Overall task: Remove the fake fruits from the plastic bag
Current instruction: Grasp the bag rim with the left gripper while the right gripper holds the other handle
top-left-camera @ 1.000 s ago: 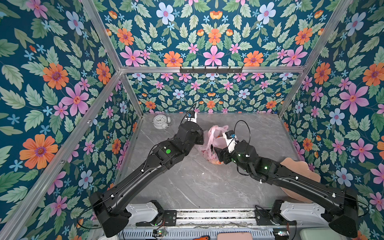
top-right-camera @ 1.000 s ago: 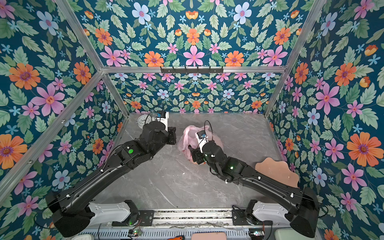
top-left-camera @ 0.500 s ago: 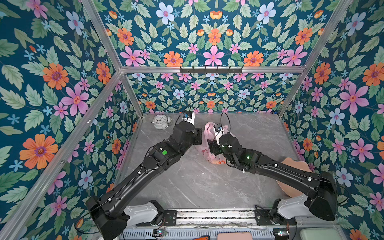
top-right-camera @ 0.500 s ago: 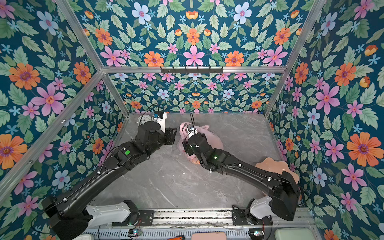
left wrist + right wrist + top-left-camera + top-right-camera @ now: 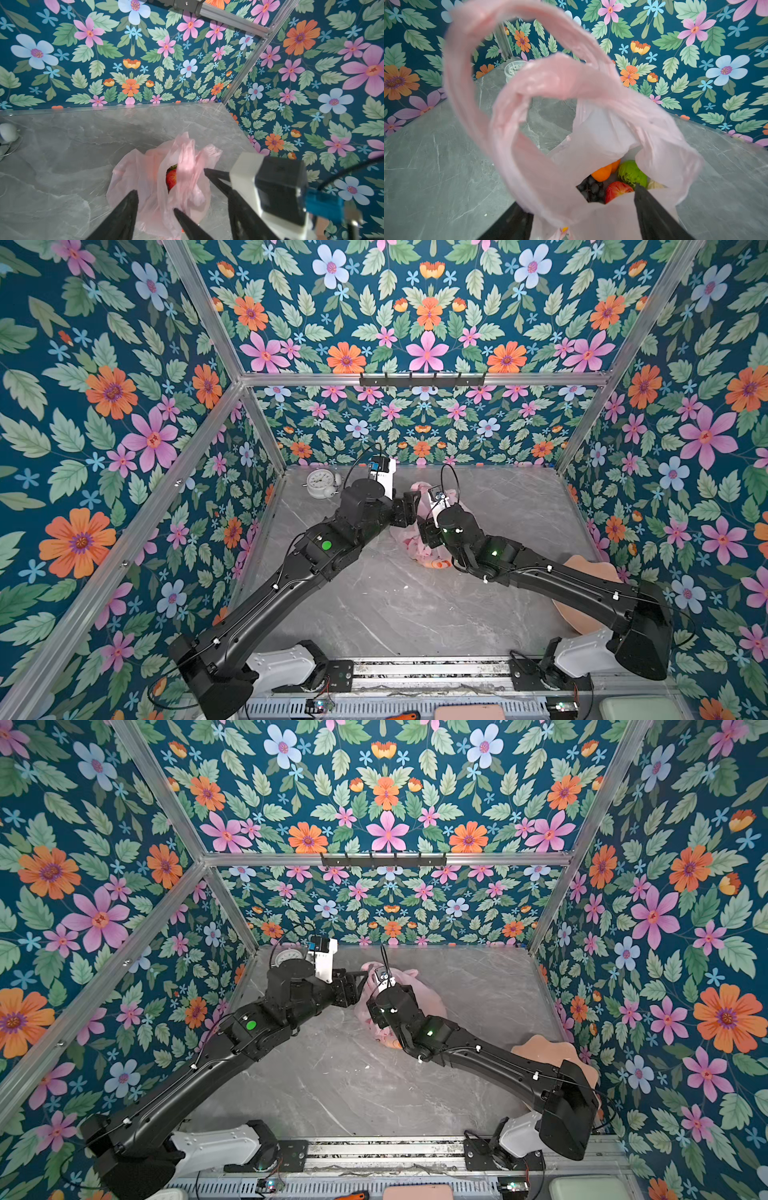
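Left gripper (image 5: pixel 154 200) open beside plastic bag (image 5: pixel 143 170); right gripper (image 5: pixel 575 196) open, straddling its rim. Suggest pinching rim both sides, spreading mouth, then reaching fake fruits (image 5: pixel 631 173).

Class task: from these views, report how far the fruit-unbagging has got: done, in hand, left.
Done: no fruit visibly out of the bag. In hand: the right tool is open at the bag's mouth, the left tool open beside it. Left: everything; orange, green fruit, grapes and red fruit sit inside.
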`<state>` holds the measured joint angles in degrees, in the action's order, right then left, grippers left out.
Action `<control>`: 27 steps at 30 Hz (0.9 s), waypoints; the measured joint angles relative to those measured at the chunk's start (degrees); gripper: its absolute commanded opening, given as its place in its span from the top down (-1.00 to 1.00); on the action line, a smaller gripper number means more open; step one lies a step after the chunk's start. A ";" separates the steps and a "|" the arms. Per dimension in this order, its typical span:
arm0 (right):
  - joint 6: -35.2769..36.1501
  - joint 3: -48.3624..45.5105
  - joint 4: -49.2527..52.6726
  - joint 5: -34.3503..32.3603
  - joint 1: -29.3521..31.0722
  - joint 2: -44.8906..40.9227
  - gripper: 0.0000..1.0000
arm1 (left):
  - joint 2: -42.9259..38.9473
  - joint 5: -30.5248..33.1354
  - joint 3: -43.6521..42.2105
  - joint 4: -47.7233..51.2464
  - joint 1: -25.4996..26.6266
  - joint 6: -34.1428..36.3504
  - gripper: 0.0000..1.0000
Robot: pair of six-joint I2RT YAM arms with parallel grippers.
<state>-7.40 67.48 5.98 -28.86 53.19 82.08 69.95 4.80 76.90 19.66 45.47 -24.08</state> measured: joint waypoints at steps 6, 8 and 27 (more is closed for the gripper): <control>-0.44 -0.83 -0.15 0.17 -0.02 -0.37 -0.50 | 4.26 -0.42 2.56 0.07 -0.59 -1.07 0.05; -0.63 -1.03 -0.17 0.20 0.00 -0.59 -0.50 | 4.74 -0.39 2.78 0.04 -0.85 -1.16 0.13; -1.70 -0.72 0.66 1.53 0.00 -3.37 -0.51 | 7.93 -1.95 2.58 -0.46 -2.99 -1.46 0.67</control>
<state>-9.10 66.76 6.63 -27.33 53.19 78.72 77.89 2.85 79.48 19.20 42.48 -25.54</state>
